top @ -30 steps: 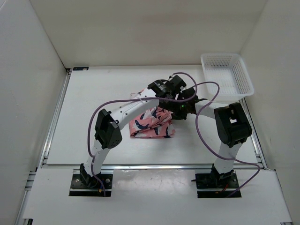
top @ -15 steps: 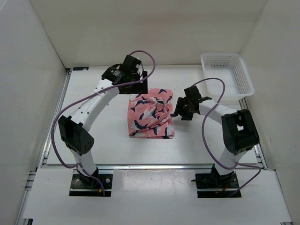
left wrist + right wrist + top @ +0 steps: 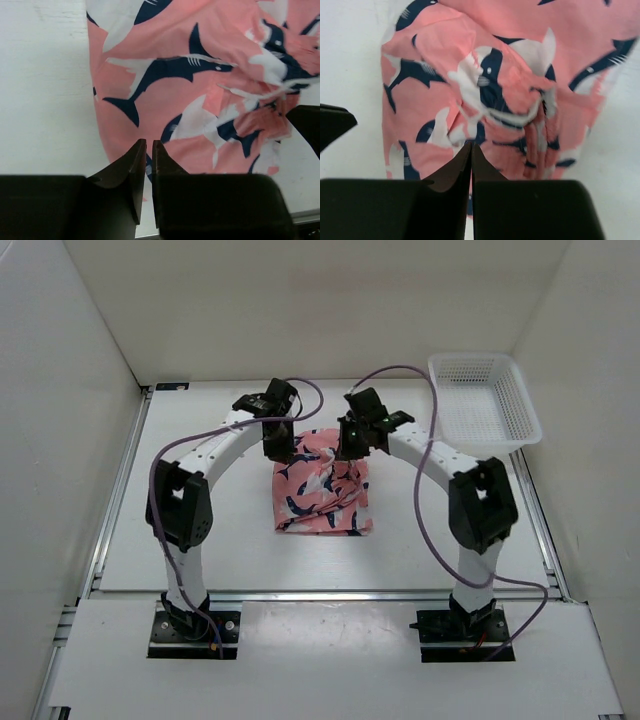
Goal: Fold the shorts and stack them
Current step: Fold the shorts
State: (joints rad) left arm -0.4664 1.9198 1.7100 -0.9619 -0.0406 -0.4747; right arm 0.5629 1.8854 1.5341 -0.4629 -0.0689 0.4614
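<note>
The shorts (image 3: 322, 492) lie in the middle of the desk (image 3: 200, 530) as a rough rectangle. The left half is fairly flat and the far right part is bunched into creases.

Both arms reach over to the far edge. The left claw (image 3: 280, 447) is at the far left corner and the right claw (image 3: 350, 445) is over the crumpled part, in from the right edge.

- **Left claw:** in its wrist view the jaws are drawn almost together, with only a thin slit between them, right at the left border of the cloth.
- **Right claw:** the jaws are pressed together over the crumpled part.

From these angles I cannot tell whether either claw has any cloth nipped. The fabric looks flat on the desk, not lifted.

The step in hand seems to be taking the far edge for the next fold. To do it well:

- Each claw should catch all layers at its corner, including the white trim.
- The two should rise together and only a little.
- They should keep apart so the edge is taut, then travel toward the near edge at the same pace.
- The right side needs care, since its loose folds could slip out or drag.

There is bare desk to the left of the shorts and on their near side. The basket (image 3: 487, 400) sits at the far right corner, well apart. The two wrists are close to each other, so the inward margin is small.
</note>
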